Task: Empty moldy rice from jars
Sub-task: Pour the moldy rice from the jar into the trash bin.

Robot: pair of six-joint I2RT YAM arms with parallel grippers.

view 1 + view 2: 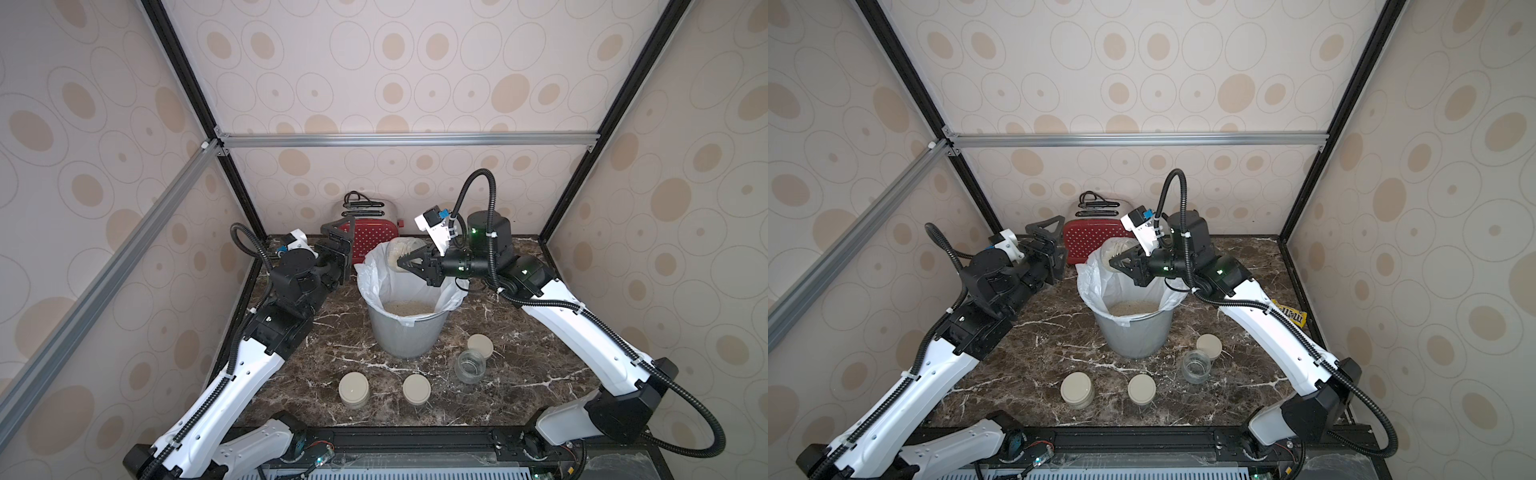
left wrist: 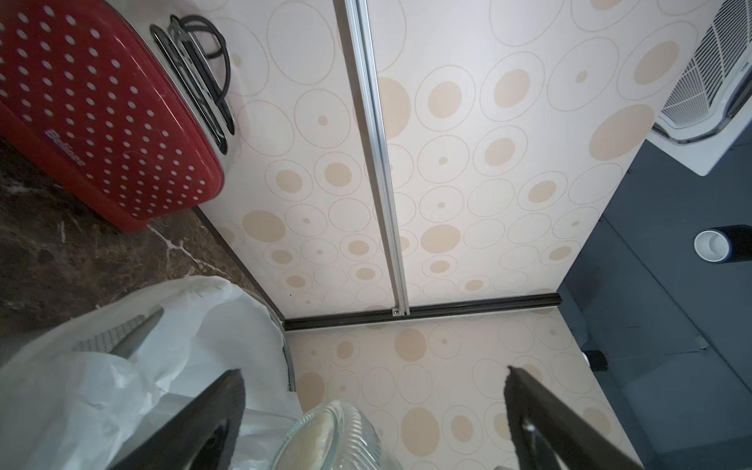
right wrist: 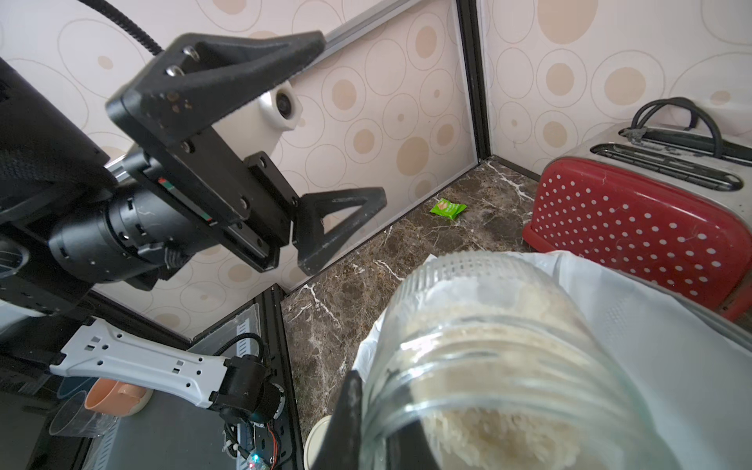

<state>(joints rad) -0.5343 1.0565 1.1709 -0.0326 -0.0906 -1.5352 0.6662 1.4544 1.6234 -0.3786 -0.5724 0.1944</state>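
Observation:
My right gripper (image 1: 402,262) (image 1: 1113,263) is shut on an open glass jar (image 1: 395,251) (image 1: 1116,249), tipped on its side over the far rim of the grey bin (image 1: 403,338) (image 1: 1133,334). In the right wrist view this jar (image 3: 488,358) still holds moldy rice (image 3: 500,427), and one finger (image 3: 346,411) presses its neck. More rice (image 1: 409,308) lies in the bin's white liner. An empty jar (image 1: 470,366) stands right of the bin. A lidded jar (image 1: 354,390) stands near the front. My left gripper (image 1: 347,249) (image 2: 372,372) is open and empty, left of the bin.
A red dotted toaster (image 1: 376,239) (image 3: 635,228) stands behind the bin against the back wall. Loose beige lids lie at the front (image 1: 416,388) and beside the empty jar (image 1: 480,345). A green packet (image 3: 447,208) lies in the back left corner, a yellow packet (image 1: 1289,318) by the right wall.

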